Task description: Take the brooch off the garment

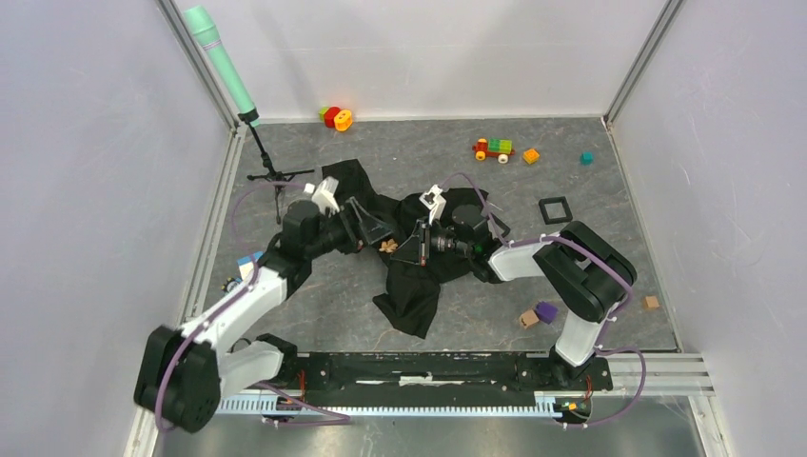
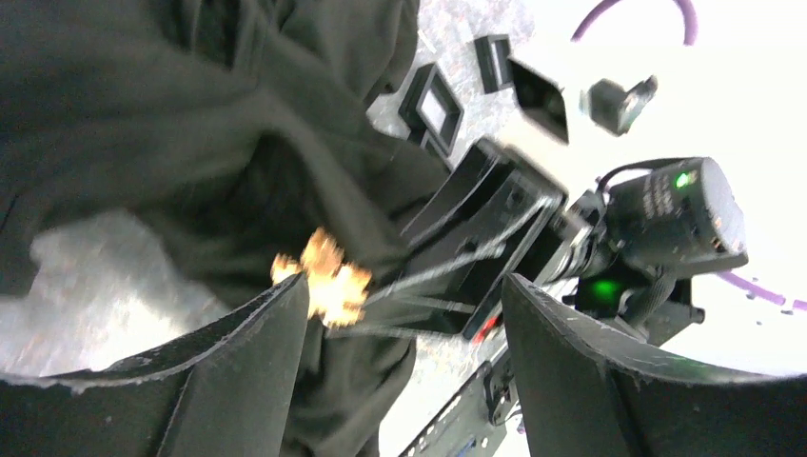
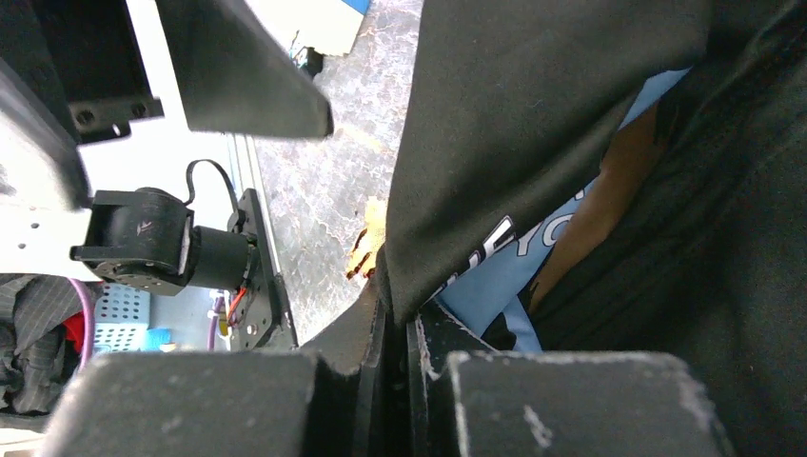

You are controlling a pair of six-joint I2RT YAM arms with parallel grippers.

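Nearest the bases, a purple block (image 1: 545,310) lies well off to the right pincer's outer side, with much of the black T-shirt (image 1: 416,286) bunched up and its shape hard to follow from above. In the right wrist view the brooch (image 3: 365,251) is mostly hidden behind a fold of the shirt, and only an orange-cream sliver shows just left of the right gripper (image 3: 395,309). The printed graphic (image 3: 495,276) is cut off by the same fold. It shows light blue with a brown patch and white letters, of which only something like "YO" can be read. The right pincer's fingers are pressed together, pinching that hanging edge of the T-shirt right at their tips. Across from it, the left gripper (image 2: 404,286) stands spread wide and holds nothing. The left wrist view is blurred, and the brooch (image 2: 326,276) glows overexposed at the tip of this pincer's left finger (image 2: 247,347), either touching it or just beside it; which one cannot be told. Dark cloth fills the space beyond the spread fingers. From above, the brooch (image 1: 387,245) sits between the left gripper (image 1: 369,228) and the right gripper (image 1: 416,246), on the shirt. Farther out, beyond the right pincer, lies a square black frame (image 1: 555,209), and far past it a toy train (image 1: 493,149).
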